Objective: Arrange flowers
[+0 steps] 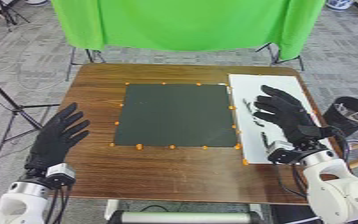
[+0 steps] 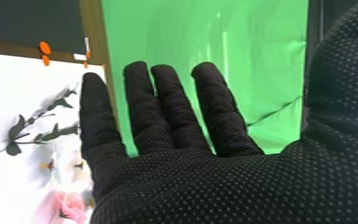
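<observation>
In the head view my left hand [image 1: 58, 136] is at the table's left edge, open, with its fingers straight. My right hand [image 1: 286, 112] is over the white sheet [image 1: 264, 85] on the table's right side, its fingers extended and nothing held. Dark stems [image 1: 249, 106] lie on that sheet beside the hand, which covers part of them. The right wrist view has the open right hand [image 2: 184, 170] with leafy green stems [image 2: 38, 131] and a pink flower [image 2: 66, 205] on the white surface past it.
A dark green mat [image 1: 175, 115] lies mid-table with orange dots around its border. The brown table [image 1: 158, 172] extends in front of it. A black bin [image 1: 349, 114] stands off the right edge, and a green cloth [image 1: 189, 25] hangs behind the table.
</observation>
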You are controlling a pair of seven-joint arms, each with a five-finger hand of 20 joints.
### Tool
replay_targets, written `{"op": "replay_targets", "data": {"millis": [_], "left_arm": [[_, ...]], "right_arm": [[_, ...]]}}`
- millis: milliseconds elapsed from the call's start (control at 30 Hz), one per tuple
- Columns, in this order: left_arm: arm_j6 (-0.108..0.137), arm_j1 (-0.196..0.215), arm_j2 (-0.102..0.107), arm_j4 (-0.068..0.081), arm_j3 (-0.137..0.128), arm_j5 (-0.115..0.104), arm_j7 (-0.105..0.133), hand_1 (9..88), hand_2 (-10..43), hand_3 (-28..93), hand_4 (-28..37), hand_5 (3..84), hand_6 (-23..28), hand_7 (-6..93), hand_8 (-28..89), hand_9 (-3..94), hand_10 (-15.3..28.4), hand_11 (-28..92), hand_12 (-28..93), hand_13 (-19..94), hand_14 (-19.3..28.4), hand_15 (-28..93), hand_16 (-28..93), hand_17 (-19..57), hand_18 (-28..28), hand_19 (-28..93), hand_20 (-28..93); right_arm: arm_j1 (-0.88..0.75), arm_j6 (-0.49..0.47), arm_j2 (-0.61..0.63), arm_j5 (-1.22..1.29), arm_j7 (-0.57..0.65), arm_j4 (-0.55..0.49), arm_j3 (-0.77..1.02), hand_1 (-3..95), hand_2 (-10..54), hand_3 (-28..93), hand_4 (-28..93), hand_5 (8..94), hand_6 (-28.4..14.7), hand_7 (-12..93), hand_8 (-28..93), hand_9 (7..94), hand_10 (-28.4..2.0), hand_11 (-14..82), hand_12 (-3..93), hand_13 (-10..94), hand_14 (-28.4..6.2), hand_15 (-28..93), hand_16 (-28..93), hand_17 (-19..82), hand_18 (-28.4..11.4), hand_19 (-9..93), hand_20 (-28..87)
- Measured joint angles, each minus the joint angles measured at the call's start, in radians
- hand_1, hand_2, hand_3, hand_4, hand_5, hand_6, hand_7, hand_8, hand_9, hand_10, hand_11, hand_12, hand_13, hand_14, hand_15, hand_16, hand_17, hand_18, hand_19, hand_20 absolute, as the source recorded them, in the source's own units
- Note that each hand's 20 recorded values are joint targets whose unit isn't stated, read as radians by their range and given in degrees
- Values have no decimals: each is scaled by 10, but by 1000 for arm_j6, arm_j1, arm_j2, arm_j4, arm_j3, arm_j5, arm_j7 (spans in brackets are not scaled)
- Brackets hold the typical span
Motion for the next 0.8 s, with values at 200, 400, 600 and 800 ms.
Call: {"op": "replay_targets", "data": {"millis": [200, 400, 600, 800], "left_arm": [[0, 2, 2, -2, 2, -3, 3, 261, -66, 684, -245, 266, 27, 210, -110, 235, 116, 191, 160, 199, 158, 264, 11, -93, 226, 426, 81], [1, 21, 8, -7, -7, -4, 4, 259, -66, 684, -245, 267, 27, 210, -110, 235, 117, 191, 160, 200, 159, 267, 10, -93, 226, 426, 81], [1, 33, 16, -11, -19, -5, 4, 259, -66, 685, -244, 267, 27, 209, -110, 236, 118, 190, 160, 201, 160, 273, 10, -93, 225, 425, 81], [2, 47, 19, -16, -30, -6, 4, 258, -66, 686, -243, 267, 27, 208, -110, 236, 117, 190, 161, 202, 160, 277, 8, -93, 225, 424, 82]], "right_arm": [[-1, 93, 39, -68, 40, -29, -21, 259, -53, 865, -241, 412, -47, 342, -171, 459, -152, 296, 215, 434, -122, 479, 151, 154, -227, 649, 299], [-33, 115, 132, -433, 228, -115, -5, 264, -64, 845, -250, 490, -33, 365, -176, 557, -148, 336, 212, 522, -119, 547, 144, 210, -215, 718, 298], [-103, 55, 218, -684, 282, -172, 43, 226, -95, 818, -255, 574, -10, 410, -169, 627, -135, 426, 257, 574, -113, 632, 180, 241, -205, 777, 301], [-141, -84, 262, -1005, 347, -207, 33, 206, -95, 798, -266, 608, -1, 438, -169, 648, -125, 487, 298, 593, -117, 698, 214, 256, -208, 817, 323]]}}
